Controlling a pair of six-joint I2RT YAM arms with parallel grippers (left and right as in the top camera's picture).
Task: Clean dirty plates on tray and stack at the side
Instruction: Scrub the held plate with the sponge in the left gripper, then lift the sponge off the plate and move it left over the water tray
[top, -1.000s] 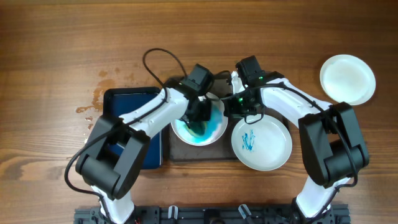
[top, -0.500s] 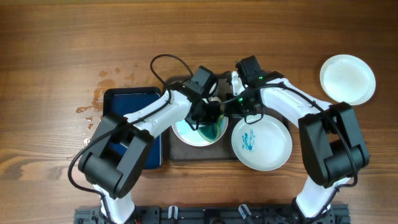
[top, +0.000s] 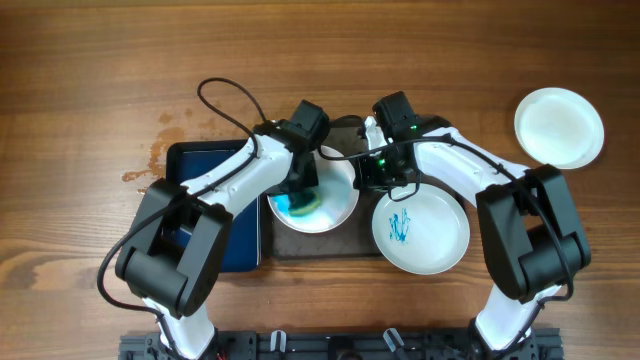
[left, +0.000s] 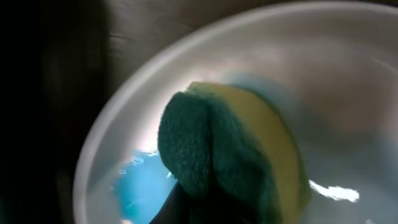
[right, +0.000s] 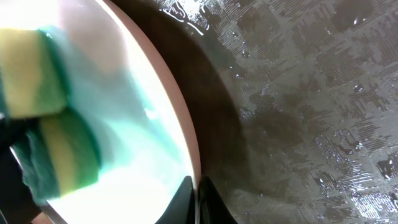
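A white plate (top: 335, 200) lies on the dark tray (top: 320, 245), with a blue smear on its left side. My left gripper (top: 300, 195) is shut on a green and yellow sponge (left: 230, 149) and presses it onto the plate's face (left: 124, 93) beside the blue smear (left: 140, 186). My right gripper (right: 198, 193) is shut on this plate's right rim (right: 186, 137), one finger on each side, at the plate's right edge (top: 368, 172). A second plate (top: 420, 230) with a blue scribble sits at the tray's right end. A clean plate (top: 558, 127) lies far right on the table.
A smaller dark blue tray (top: 215, 160) lies left of the big tray, under my left arm. The big tray's surface (right: 311, 124) is wet. A water stain (top: 150, 160) marks the wooden table at the left. A black cable (top: 225, 95) loops above my left arm.
My left gripper has dragged the sponge from the plate's right side to its left. The blue-green smear has grown paler toward the right. My right gripper has held still.
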